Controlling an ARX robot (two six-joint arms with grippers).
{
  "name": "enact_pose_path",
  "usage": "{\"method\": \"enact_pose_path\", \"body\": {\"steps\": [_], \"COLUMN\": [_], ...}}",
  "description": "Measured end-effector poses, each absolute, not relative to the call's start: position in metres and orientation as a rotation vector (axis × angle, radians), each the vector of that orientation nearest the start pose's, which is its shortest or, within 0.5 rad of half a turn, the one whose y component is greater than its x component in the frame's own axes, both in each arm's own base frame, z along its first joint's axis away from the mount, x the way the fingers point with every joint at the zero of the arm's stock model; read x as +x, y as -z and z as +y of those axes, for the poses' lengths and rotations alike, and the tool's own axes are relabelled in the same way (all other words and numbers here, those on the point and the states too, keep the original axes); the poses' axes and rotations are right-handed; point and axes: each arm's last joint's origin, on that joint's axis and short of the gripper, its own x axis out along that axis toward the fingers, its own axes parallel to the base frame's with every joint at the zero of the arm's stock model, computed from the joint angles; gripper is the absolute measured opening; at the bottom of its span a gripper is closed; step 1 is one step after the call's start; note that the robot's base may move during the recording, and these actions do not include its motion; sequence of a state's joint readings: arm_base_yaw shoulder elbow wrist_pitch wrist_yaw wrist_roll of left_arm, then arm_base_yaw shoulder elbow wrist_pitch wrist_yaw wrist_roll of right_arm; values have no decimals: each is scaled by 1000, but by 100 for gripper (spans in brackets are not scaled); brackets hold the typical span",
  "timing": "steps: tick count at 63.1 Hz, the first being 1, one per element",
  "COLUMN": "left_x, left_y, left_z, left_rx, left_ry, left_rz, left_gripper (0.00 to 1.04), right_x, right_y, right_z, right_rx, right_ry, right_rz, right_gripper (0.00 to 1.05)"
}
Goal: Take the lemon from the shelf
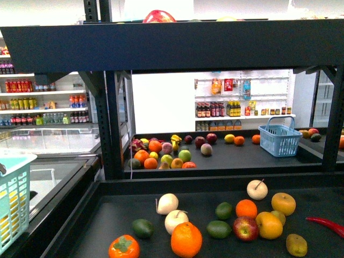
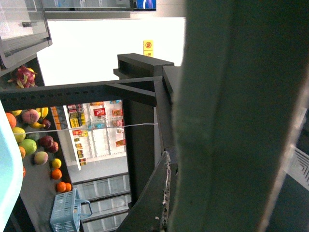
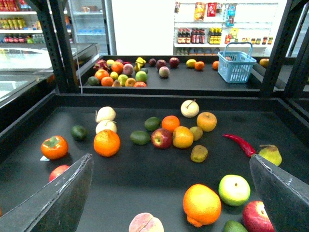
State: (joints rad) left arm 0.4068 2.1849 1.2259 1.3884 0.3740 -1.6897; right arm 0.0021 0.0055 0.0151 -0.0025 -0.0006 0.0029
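You've got the shelf (image 3: 135, 169) crowded with fruit, so trouble starts here. The right end effector (image 3: 170, 159) is spread wide with nothing in it. The left end effector holds the shopping basket by its handle. The lemon (image 3: 183, 137) lies just ahead of the right fingers, slightly to their right. It's touching a red apple (image 3: 161, 138), with an orange (image 3: 170, 123) just behind. Close carelessly and you could pinch the apple too, or nudge the smooth lemon rolling. The rounder yellow fruit (image 3: 206, 121) beyond invites a wrong pick.
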Motion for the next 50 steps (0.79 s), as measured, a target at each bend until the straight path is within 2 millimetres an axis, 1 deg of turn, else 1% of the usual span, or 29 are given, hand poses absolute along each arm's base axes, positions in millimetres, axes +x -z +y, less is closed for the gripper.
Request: {"method": "enact_pose_path", "body": {"steps": [6,11,16,21,22,24,31,34,36,40,50], "left_x": [415,415,414,412,411,411,408,405,403,400,392], "left_y": [-191,-186,-181,-177,-175,-174,-171,-173,-174,-179,-187], "left_z": [168,168,167,167,168,169,174,177,178,181,181], "left_rx": [-1514,-1510,-1493,-1470,-1464,-1458,-1448,-1443,-1442,-1441,-1441], "left_ry": [295,282,270,252,242,226,197,188,182,166,141], "left_rz": [-325,-314,-301,-291,-283,-272,-258,-264,-265,-268,-251], "left_gripper": [6,24,39,51,57,64,83,94,98,96,97], "right_x": [97,97,97,97,97,97,97,97,97,97,97], "right_y": [-168,-168,-168,-168,-168,-168,-168,-168,-168,-168,-168], "right_z": [0,0,0,0,0,0,0,0,0,0,0], "right_rx": [3,3,3,3,3,3,3,3,3,2,3], "right_ry": [-3,-3,-3,-3,-3,-3,-3,-3,-3,-3,-3], "right_rz": [-7,-7,-7,-7,-7,-7,-7,-7,-7,-7,-7], "right_gripper": [97,97,97,97,97,97,97,97,97,97,97]}}
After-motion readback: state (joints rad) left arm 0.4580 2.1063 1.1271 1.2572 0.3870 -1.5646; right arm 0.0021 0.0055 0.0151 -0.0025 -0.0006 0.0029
